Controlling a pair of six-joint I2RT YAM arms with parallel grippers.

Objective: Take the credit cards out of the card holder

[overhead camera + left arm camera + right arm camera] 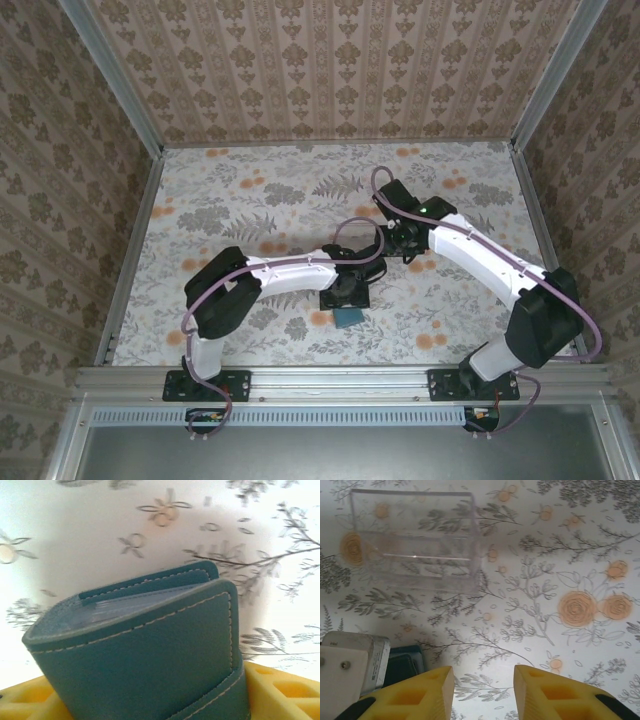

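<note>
Card holder: teal with pale stitching, filling the lower middle of the left wrist view, flaps a little apart along the top edge. Between the flaps, a grey-blue lining and some thin clear-looking layers (cards or sleeves, too blurred to tell). Clamped across its width by the left claw, with one yellow finger against its right edge at lower right and the other against its left edge at lower left. Jaws fairly wide, stopped by the card holder's own breadth. From above, showing as a small teal square at lower centre of the frame, just below the left claw's dark head, over the floral table (resting or lifted, cannot tell).

Right claw: jaws moderately apart, gripping nothing and touching nothing, bare floral cloth showing in the gap. Yellow fingers along the bottom edge of the right wrist view. At upper left of that frame, a clear plastic box resting on the table, well apart from the fingers. From above, placed just right of centre, above and to the right of the left claw.
</note>
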